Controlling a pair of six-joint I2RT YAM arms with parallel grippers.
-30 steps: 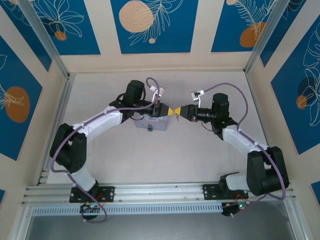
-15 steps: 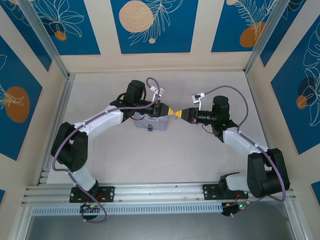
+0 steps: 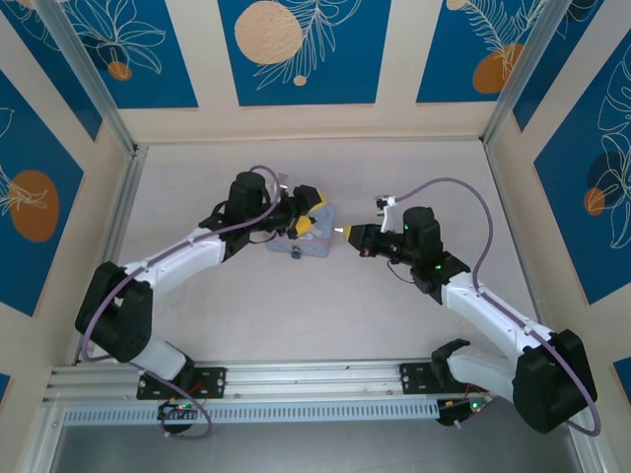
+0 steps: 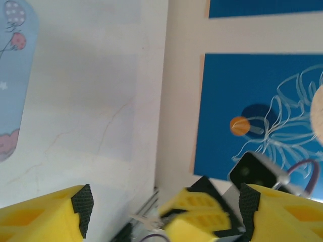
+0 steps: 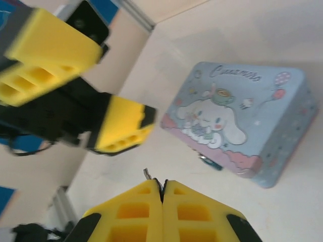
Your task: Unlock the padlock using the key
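Note:
The key is a thin grey sliver sticking out of my right gripper, which is shut on it; the key also shows blurred in the left wrist view. The dark blue padlock hangs on the front wall of the pale blue cartoon tin, up and to the right of the right gripper in its wrist view. In the top view the padlock sits at the tin's near side. My left gripper hovers open over the tin, holding nothing, a short way from the right gripper.
Walls with blue panels close in the table on three sides. An aluminium rail runs along the near edge by the arm bases. Bare tabletop lies on all sides of the tin.
The two grippers met tip to tip. The right one shut on the key, the left one opened and drew back over the tin, and the right arm swung nearer with the key.

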